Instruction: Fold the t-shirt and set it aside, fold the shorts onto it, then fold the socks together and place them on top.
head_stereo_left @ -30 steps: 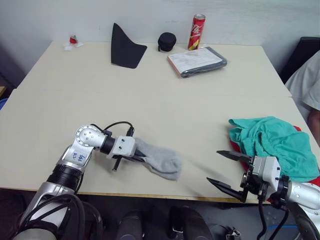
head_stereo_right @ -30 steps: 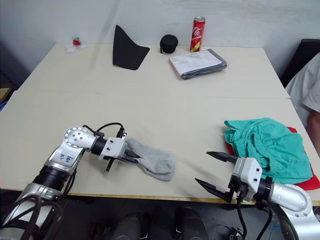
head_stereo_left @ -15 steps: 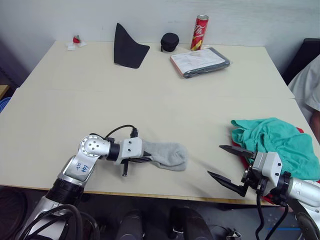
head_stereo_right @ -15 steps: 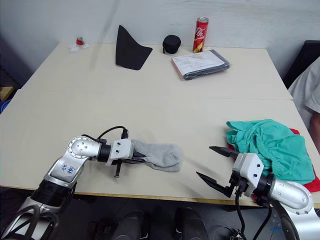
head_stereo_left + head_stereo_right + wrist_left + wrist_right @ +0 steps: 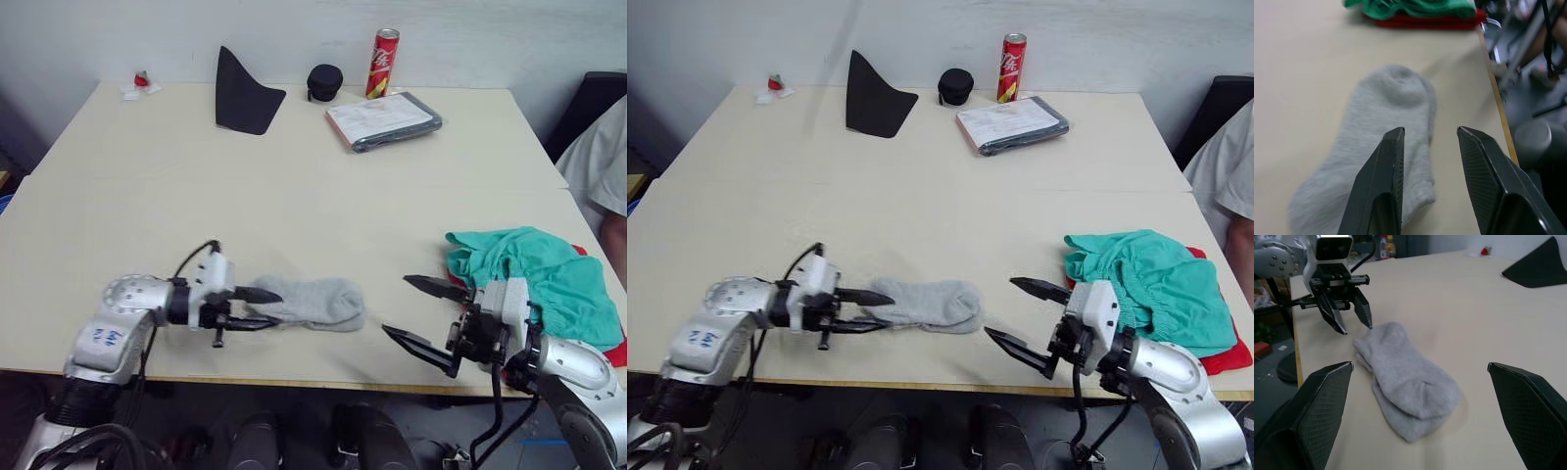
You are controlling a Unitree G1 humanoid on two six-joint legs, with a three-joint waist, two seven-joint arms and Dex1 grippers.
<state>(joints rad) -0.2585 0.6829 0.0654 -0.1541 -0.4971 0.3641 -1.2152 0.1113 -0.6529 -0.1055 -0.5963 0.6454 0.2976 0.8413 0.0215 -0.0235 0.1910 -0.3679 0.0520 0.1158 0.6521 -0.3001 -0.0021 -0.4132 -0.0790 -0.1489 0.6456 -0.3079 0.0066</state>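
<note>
A: Where are the socks [image 5: 931, 305]?

B: We see them flat near the table's [image 5: 921, 196] front edge, left of the shorts [image 5: 1146, 284], which lie on the t-shirt [image 5: 1223, 357].

A: Grippers?

B: Left gripper [image 5: 867, 309] released, fingers parted at the socks' cuff end. Right gripper [image 5: 1019, 318] spread wide, empty, between socks and shorts.

Even, fairly bright indoor light falls on the pale beige table [image 5: 294, 196]; shadows are soft and short, with no glare; the head views are reasonably sharp; in the left wrist view the light grey knitted socks [image 5: 1376, 161] look soft and the background at 2 o'clock is blurred.
</note>
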